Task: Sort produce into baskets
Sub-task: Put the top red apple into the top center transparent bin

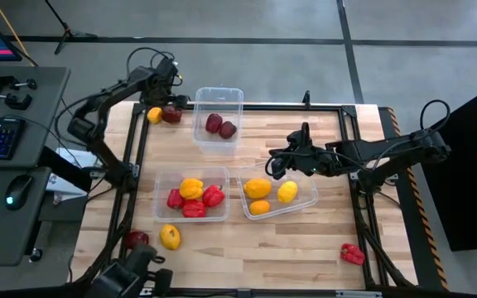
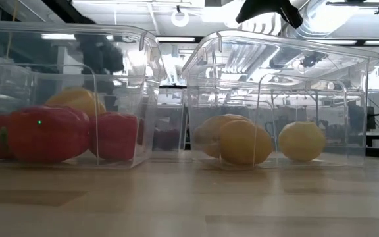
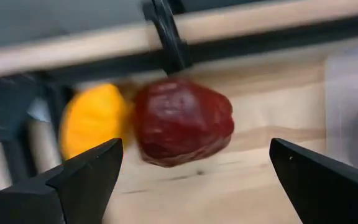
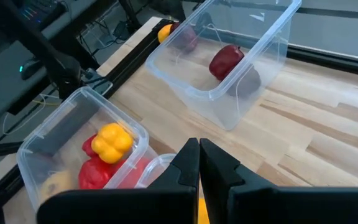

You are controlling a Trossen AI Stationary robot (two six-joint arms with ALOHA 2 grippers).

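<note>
**Three tubs, loose produce at the edges**

No writing is legible. Three clear baskets (image 1: 218, 95) hold ten pieces; five lie loose. Left gripper (image 3: 191, 171), spread wide, faces a maroon piece (image 3: 182, 121) beside a yellow one (image 3: 95, 118). Right gripper (image 4: 199, 163), fingers pressed together, hovers over the yellow basket (image 1: 305, 203).

Right gripper (image 4: 199, 163) fingers pressed together. Clear tub (image 4: 225, 99) holds maroon pieces (image 4: 226, 60). Second tub (image 4: 55, 134) near table edge holds yellow pepper (image 4: 112, 140), red peppers (image 4: 101, 171).

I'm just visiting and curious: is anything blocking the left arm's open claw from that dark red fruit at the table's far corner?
Nothing visible does. The left end effector is open, facing the maroon fruit with bare table between; a yellow piece sits beside it.
</note>
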